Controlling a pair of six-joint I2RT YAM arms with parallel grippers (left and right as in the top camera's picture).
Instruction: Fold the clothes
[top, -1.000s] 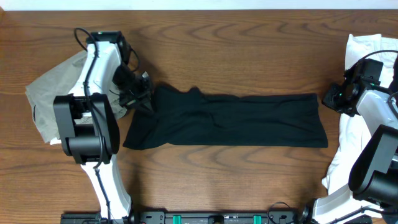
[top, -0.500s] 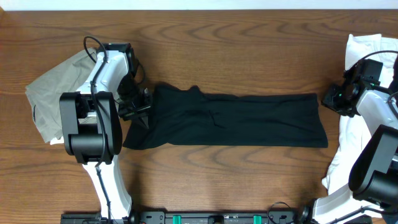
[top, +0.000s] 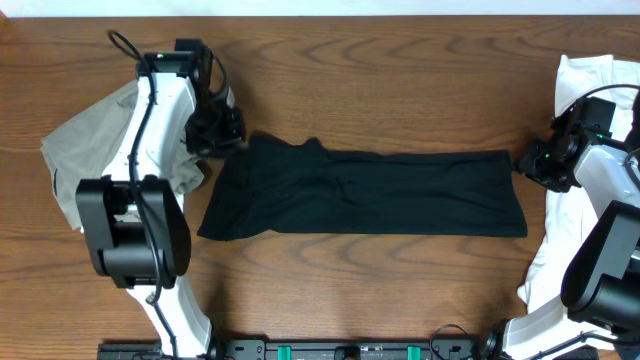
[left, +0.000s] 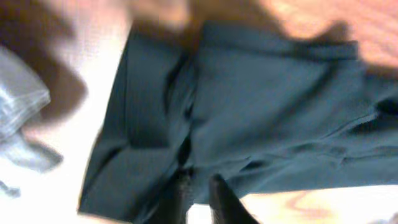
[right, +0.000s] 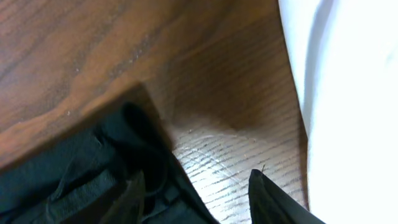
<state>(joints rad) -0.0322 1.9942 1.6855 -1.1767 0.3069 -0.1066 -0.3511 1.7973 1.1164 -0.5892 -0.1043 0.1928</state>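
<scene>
The black shirt (top: 370, 192) lies flat on the table, folded into a long strip running left to right. My left gripper (top: 232, 138) hovers at the strip's far left corner. In the left wrist view its fingers (left: 198, 185) are close together with no cloth between them, above the shirt (left: 261, 106). My right gripper (top: 522, 160) is at the strip's far right corner. In the right wrist view it (right: 199, 190) is open, one finger over the shirt's corner (right: 93, 162) and the other over bare wood.
An olive-grey garment (top: 85, 150) lies crumpled at the left, under the left arm, and shows in the left wrist view (left: 18, 106). A white garment (top: 585, 80) lies at the right edge, under the right arm, and shows in the right wrist view (right: 348, 93).
My left gripper has moved from the shirt's left edge toward the far side of the table. The shirt and the right arm have hardly moved.
</scene>
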